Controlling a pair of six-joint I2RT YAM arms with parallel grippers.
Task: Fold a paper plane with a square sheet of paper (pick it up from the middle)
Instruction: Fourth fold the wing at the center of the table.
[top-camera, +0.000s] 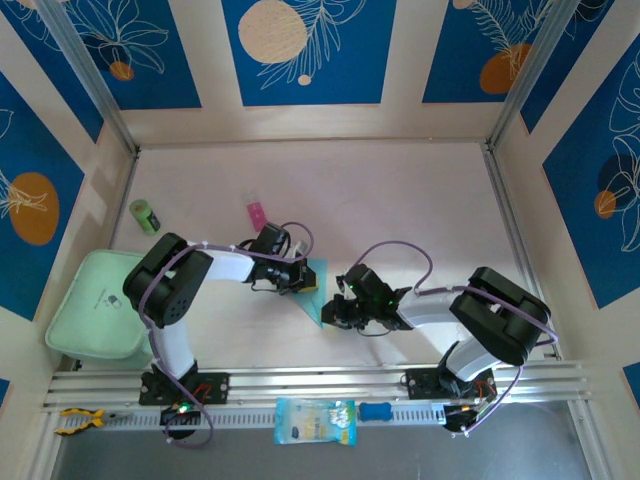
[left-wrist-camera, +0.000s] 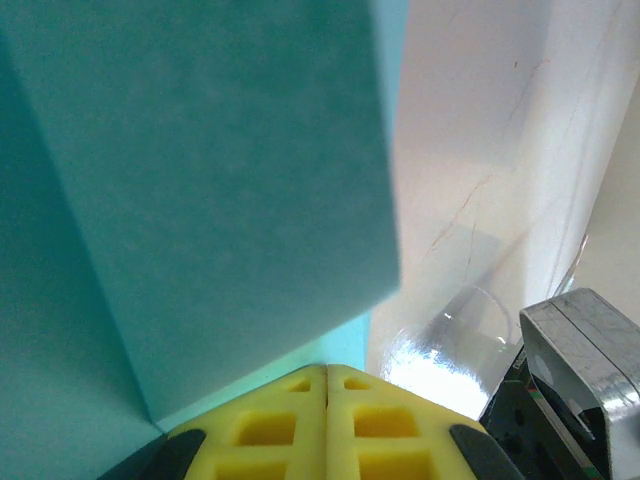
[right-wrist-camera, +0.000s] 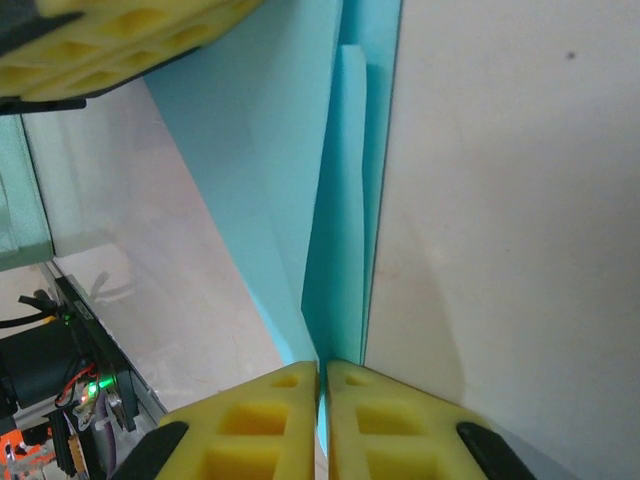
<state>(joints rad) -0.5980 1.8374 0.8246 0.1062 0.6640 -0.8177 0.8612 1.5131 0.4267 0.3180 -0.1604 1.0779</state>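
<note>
The creased square sheet of paper (top-camera: 316, 292) lies mid-table. The right gripper (right-wrist-camera: 322, 372) straddles its fold at 5 o'clock. The left gripper (left-wrist-camera: 327, 376), jaws pressed together, sits at its 9 o'clock edge. I would press evenly so the crease runs straight.

i see on the table (top-camera: 400, 200), upper left: small green can (top-camera: 145, 216) | right of it, well apart: pink block (top-camera: 256, 214) | left edge: pale mint tray (top-camera: 95, 320) | bottom centre: blue-and-yellow packet (top-camera: 314, 421), small blue piece (top-camera: 375, 411) just beside | bottom left: yellow clip (top-camera: 78, 420)
</note>
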